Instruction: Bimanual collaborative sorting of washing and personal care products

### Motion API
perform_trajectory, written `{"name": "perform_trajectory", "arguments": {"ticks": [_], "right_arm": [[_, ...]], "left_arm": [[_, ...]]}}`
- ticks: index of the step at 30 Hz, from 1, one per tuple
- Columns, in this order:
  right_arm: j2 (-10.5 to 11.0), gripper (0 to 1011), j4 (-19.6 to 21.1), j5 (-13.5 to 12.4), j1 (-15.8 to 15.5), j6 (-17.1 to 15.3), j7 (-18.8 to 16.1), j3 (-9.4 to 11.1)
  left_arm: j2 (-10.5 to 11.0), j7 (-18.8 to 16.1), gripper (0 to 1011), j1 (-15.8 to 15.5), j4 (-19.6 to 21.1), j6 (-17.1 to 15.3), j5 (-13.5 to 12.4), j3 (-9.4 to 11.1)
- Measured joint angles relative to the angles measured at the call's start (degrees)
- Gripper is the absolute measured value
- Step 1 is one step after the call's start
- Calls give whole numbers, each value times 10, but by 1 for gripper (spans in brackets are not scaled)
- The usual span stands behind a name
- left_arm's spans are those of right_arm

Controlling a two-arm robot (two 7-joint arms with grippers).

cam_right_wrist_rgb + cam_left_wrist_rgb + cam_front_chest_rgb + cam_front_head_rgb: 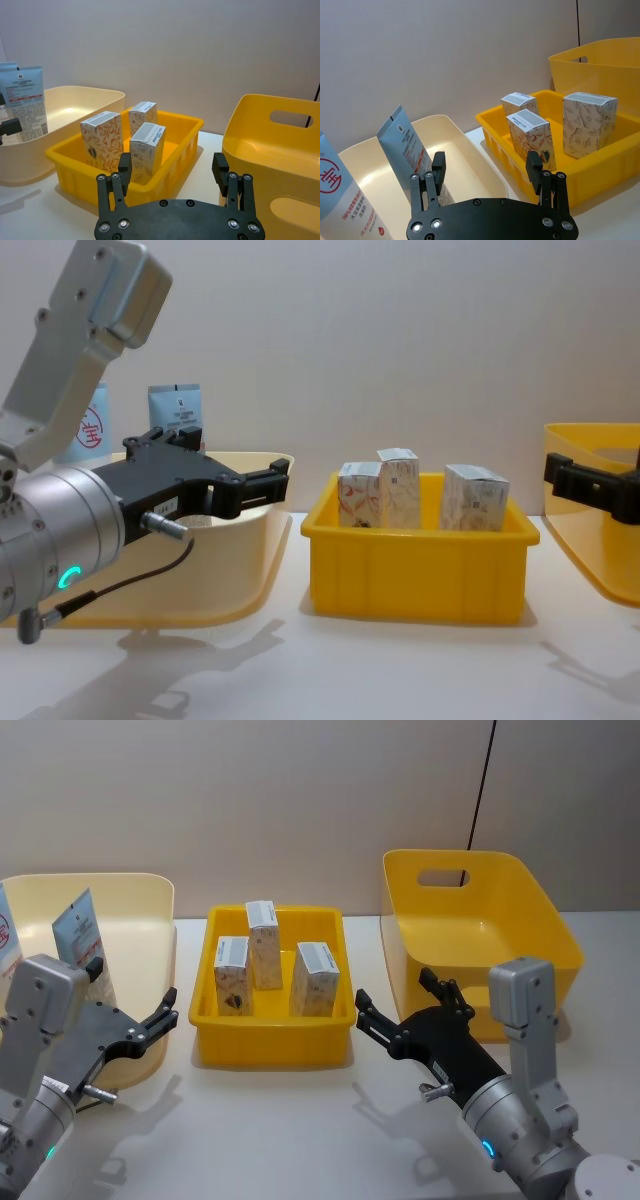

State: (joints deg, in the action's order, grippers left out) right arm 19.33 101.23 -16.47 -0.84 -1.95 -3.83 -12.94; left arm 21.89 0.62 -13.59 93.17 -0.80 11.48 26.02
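Three white cartons with red-and-grey print (232, 975) (264, 942) (316, 978) stand upright in a shallow yellow tray (270, 1045) at the table's middle. Two light-blue tubes (78, 930) (5, 932) lean upright in the cream tub (150, 935) on the left; the outer one (340, 195) bears a round red logo. My left gripper (132, 985) hovers open over the cream tub's near right corner, holding nothing. To the right of the tray, my right gripper (395, 988) is open and empty, in front of the yellow tub (520, 930).
The deep yellow tub with a handle slot (290, 118) stands at the right with nothing visible inside. A plain wall runs behind the table. Bare white tabletop (300, 1130) lies in front of the tray, between the two arms.
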Motion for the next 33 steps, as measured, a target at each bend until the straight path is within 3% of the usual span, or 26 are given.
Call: {"name": "perform_trajectory", "arguments": {"ticks": [33], "right_arm": [[0, 1001, 0, 0, 0, 0, 0, 0]], "left_arm": [[0, 0, 1000, 0, 0, 0, 0, 0]]}}
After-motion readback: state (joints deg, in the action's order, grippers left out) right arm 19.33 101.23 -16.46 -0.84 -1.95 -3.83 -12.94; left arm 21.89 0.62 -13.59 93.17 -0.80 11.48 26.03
